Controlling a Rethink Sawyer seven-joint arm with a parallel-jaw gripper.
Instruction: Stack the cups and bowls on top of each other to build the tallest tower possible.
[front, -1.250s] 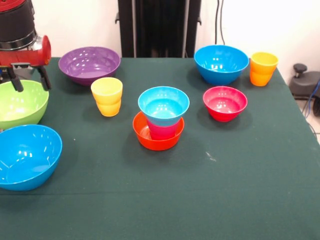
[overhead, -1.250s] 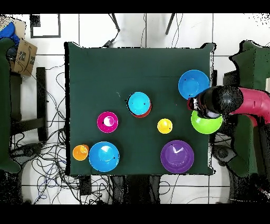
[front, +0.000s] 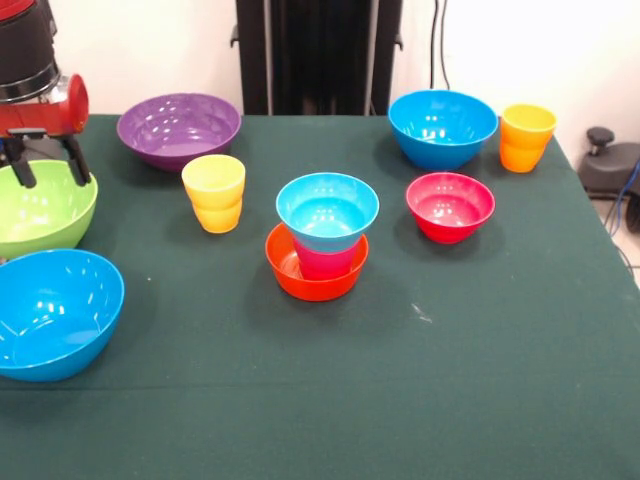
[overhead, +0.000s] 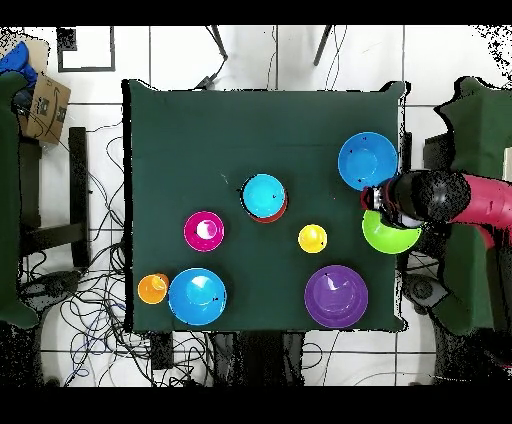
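Red-black arm reaches in at front view's left edge, gripper (front: 46, 165) fingers spread, empty, over lime green bowl (front: 40, 215). Tower (front: 320, 240) mid-table: orange bowl, red-pink cup, light blue bowl. Overhead alone shows the arm (overhead: 470, 197) running off-table sideways.

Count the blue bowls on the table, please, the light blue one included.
3. One blue bowl at the front view's lower left corner, one blue bowl at the far right beside the orange cup, and the light blue bowl on the middle stack. None seems hidden.
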